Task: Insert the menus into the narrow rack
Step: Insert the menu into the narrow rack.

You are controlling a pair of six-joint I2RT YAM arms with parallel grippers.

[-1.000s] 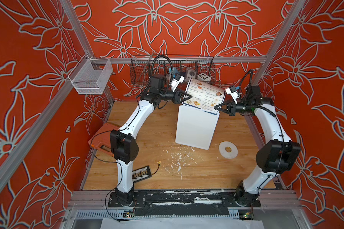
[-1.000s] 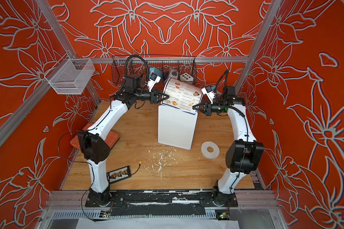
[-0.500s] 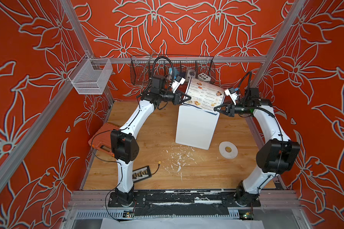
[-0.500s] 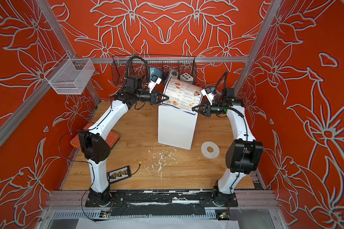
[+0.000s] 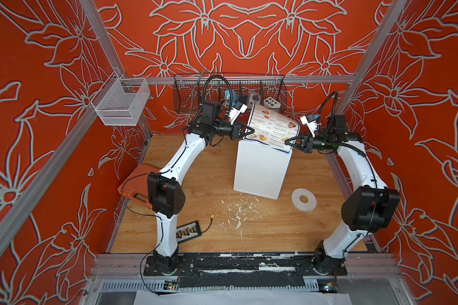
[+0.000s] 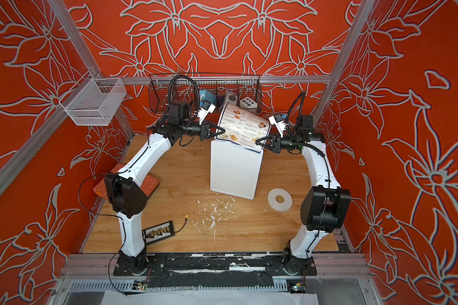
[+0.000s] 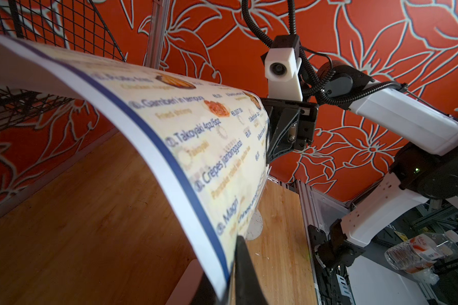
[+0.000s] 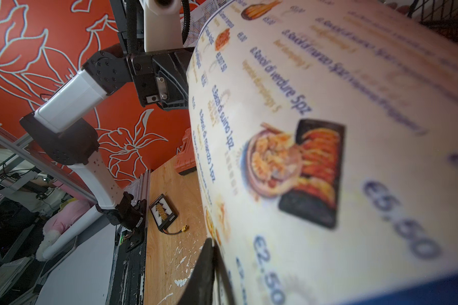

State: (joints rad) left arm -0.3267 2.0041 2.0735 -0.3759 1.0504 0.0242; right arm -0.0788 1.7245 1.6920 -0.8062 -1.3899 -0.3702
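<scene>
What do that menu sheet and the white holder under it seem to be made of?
The menu looks like glossy coated or laminated paper: it arches smoothly without creasing. The holder seems to be rigid, smooth white plastic, judging by its flat face and rounded corners.

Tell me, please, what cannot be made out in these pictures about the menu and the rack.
Slot of the rack: in both top views the menu covers its top edge, so entry is unclear.
Heading of the menu: too small in the top views, blurred in both wrist views.
Jaws of the left gripper: their fingertips are partly covered by the menu in the left wrist view.
</scene>
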